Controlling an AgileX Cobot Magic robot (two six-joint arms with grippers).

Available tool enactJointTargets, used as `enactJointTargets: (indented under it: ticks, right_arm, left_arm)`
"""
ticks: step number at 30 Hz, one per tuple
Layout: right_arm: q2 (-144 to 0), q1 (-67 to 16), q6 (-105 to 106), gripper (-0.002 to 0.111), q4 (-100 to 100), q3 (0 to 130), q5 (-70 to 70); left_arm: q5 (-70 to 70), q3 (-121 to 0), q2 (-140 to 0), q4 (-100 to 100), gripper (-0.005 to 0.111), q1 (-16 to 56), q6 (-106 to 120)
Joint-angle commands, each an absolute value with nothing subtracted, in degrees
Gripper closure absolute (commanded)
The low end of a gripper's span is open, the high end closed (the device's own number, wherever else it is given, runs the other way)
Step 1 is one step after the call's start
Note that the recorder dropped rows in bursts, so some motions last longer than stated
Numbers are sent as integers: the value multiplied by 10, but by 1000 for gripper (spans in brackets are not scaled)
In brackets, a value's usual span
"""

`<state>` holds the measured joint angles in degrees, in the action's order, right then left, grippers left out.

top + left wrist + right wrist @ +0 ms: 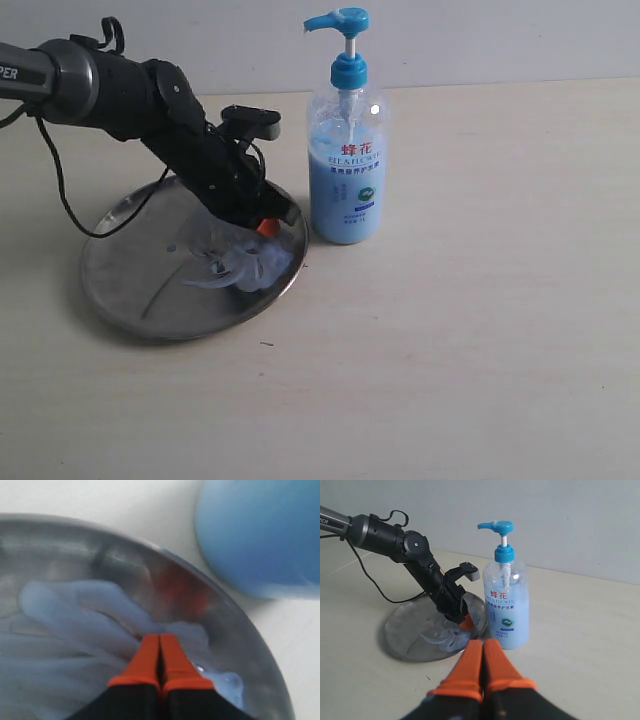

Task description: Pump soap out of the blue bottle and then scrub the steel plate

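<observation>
Soap-smeared steel plate [130,290] beneath pressed-together left jaws, blue bottle [347,190] just beside.

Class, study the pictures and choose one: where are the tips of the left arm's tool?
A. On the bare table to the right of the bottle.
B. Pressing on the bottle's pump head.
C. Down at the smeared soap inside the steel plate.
C: the left tool, shut, points down at the pale blue soap inside the steel plate, while the blue bottle stands beside the plate with no tool on it.
</observation>
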<state>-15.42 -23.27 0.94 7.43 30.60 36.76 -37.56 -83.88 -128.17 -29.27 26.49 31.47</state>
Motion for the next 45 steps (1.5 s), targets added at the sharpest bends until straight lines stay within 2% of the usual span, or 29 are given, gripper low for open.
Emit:
enactJointTargets:
  ticks: [1, 11, 16, 37, 45]
  right_arm:
    - [-152, -233, 13, 108, 76, 304, 367]
    - [-152, -233, 13, 108, 76, 304, 367]
    - [-152, -233, 13, 108, 76, 304, 367]
    - [-152, -233, 13, 108, 76, 304, 367]
    - [-152, -233, 13, 108, 76, 304, 367]
  left_arm:
    - [-399, -828, -1300, -279, 107, 275, 313]
    - [-242, -828, -1301, -243, 107, 272, 310]
    - [-226, -828, -1311, -227, 107, 268, 310]
    - [-402, -828, -1306, -252, 107, 276, 313]
    - [-405, -828, -1304, -252, 107, 276, 313]
